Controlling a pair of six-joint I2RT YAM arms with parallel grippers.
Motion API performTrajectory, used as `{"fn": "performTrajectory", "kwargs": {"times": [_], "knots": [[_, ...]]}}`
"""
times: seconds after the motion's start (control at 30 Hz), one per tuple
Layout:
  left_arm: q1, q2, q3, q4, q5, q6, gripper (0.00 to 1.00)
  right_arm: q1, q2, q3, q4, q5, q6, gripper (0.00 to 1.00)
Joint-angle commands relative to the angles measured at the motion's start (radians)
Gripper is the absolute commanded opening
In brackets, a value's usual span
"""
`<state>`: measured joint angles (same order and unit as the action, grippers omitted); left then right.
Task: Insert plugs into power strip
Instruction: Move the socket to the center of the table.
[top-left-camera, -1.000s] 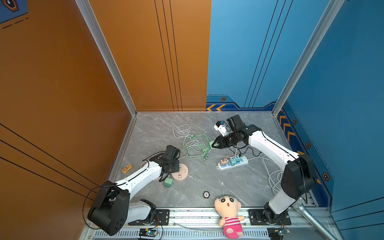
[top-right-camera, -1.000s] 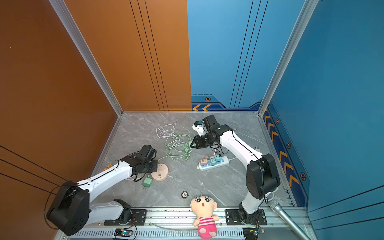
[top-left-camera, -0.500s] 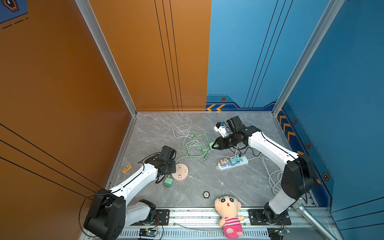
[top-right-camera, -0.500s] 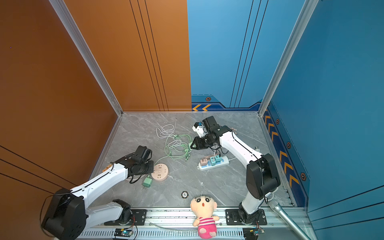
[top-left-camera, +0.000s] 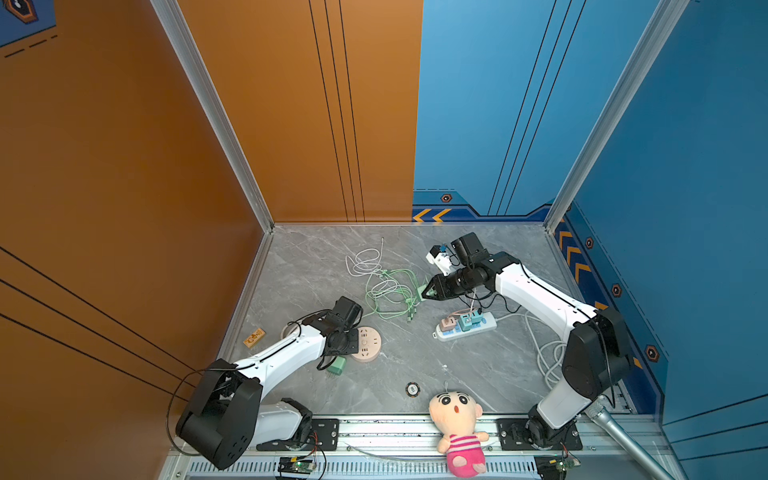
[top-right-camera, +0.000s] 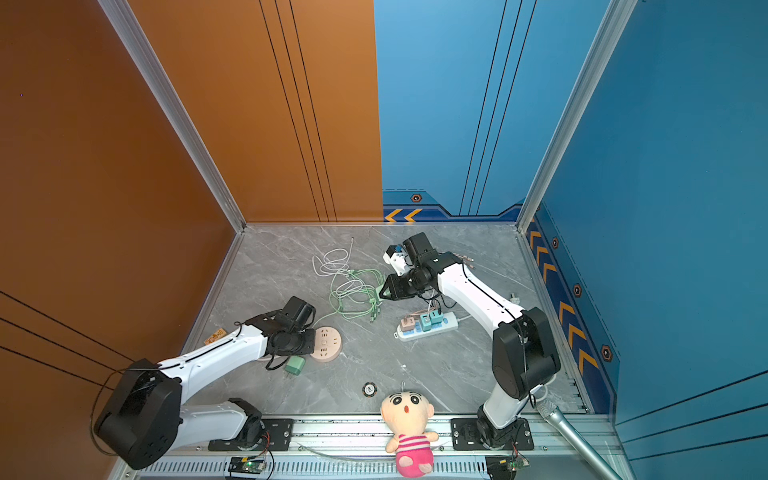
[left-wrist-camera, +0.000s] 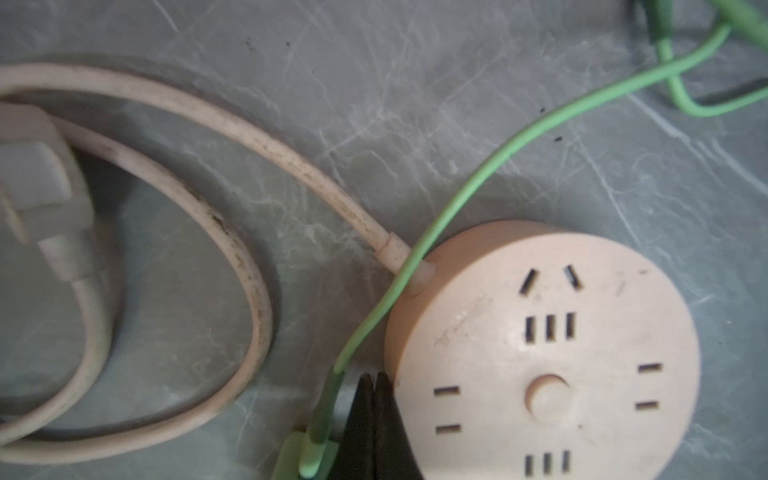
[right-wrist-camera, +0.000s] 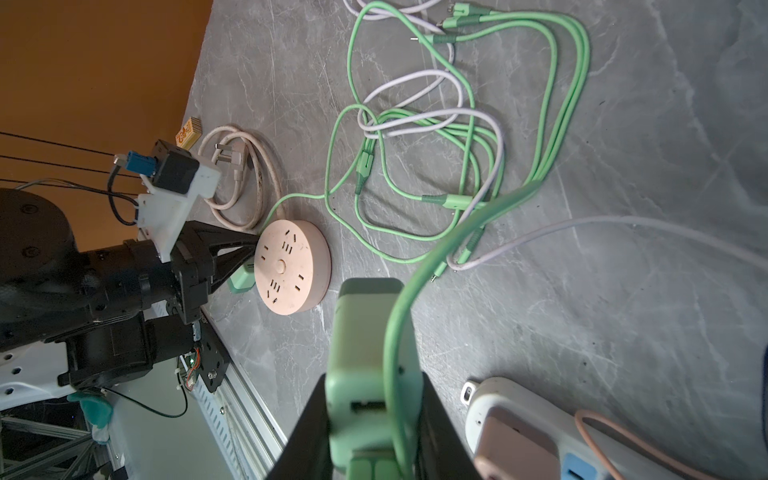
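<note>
Right gripper clamps a green plug by its flat sides, near the white power strip, where the pink plug and two teal plugs sit. You likely hold a light, rigid, smooth cube; its springy green cable may tug. Left gripper, pinched shut and empty, pushes against the round pink strip, beside the second green plug.

My right claw black, held plug pale green | cables mint green, thin cable lilac-white | round strip at my eight o'clock salmon pink | long strip at five o'clock white, bearing teal plugs and a dusty-pink plug | table grey marble, white-veined | wall at nine orange, wall at three blue.
</note>
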<state>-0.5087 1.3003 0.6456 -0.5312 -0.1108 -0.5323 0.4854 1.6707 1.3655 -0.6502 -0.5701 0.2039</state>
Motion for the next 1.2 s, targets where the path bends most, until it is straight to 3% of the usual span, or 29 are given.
{"fn": "performTrajectory", "kwargs": {"times": [0.0,0.27,0.73,0.87,1.17], "knots": [[-0.045,0.027,0.034,0.025,0.026,-0.032,0.0,0.008,-0.032,-0.009,0.024,0.03,0.011,0.0],[-0.096,0.068,0.071,0.062,0.015,-0.053,0.0,0.068,-0.03,-0.053,0.082,0.077,0.062,0.0],[-0.151,0.126,0.082,0.177,0.072,-0.073,0.0,0.256,-0.012,-0.086,0.173,0.377,0.152,0.0],[-0.138,0.074,0.064,0.168,0.066,-0.075,0.0,0.287,-0.009,-0.102,0.172,0.445,0.163,0.0],[-0.042,-0.105,0.075,0.023,0.024,-0.035,0.0,0.334,0.016,-0.095,0.084,0.42,0.178,0.0]]}}
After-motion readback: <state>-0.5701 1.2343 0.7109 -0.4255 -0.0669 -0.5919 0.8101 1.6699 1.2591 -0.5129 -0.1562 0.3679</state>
